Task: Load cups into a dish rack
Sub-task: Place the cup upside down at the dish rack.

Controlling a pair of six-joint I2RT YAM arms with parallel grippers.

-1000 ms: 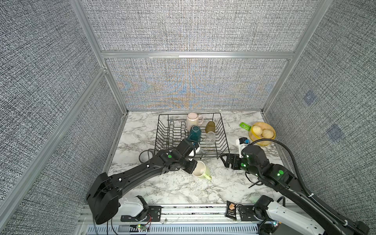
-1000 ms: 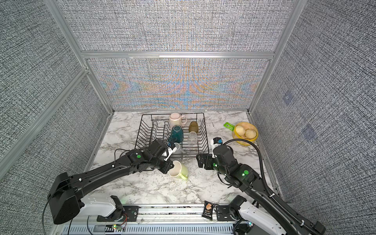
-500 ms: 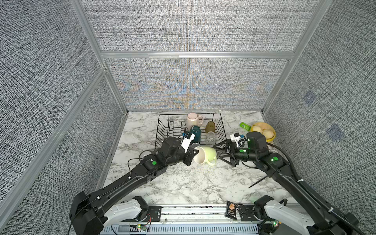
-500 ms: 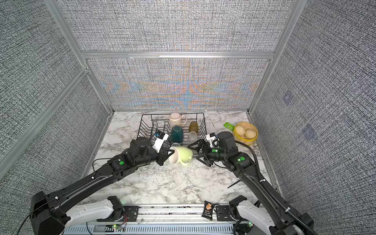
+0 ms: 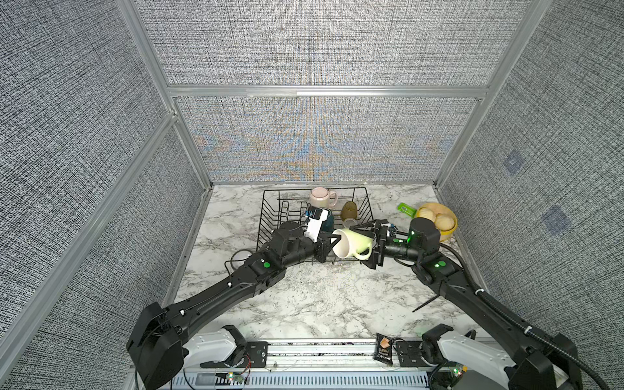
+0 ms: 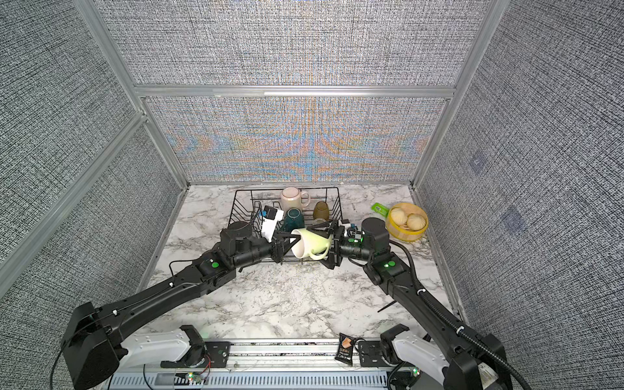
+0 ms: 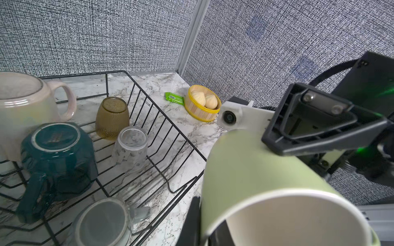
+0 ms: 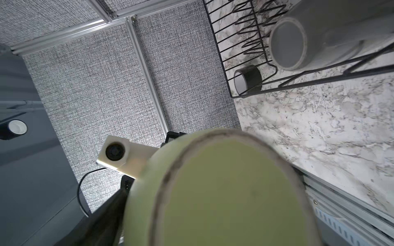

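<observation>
Left wrist, pale green mug (white inside), left gripper pinching rim, right gripper wide round base.

We reach both arms forward and inward, so that the two wrists face each other tip to tip at mid-height. Our left arm runs on a long diagonal from its near base, elbow low and forearm almost level at the end. Our right arm mirrors it from the other side. Our left gripper is clamped tight on the rim of the pale green mug, one finger inside the mouth and one outside. Our right gripper straddles the mug's base end with jaws spread wide, its upper finger lying along the wall. Whether they press, we cannot tell.
</observation>
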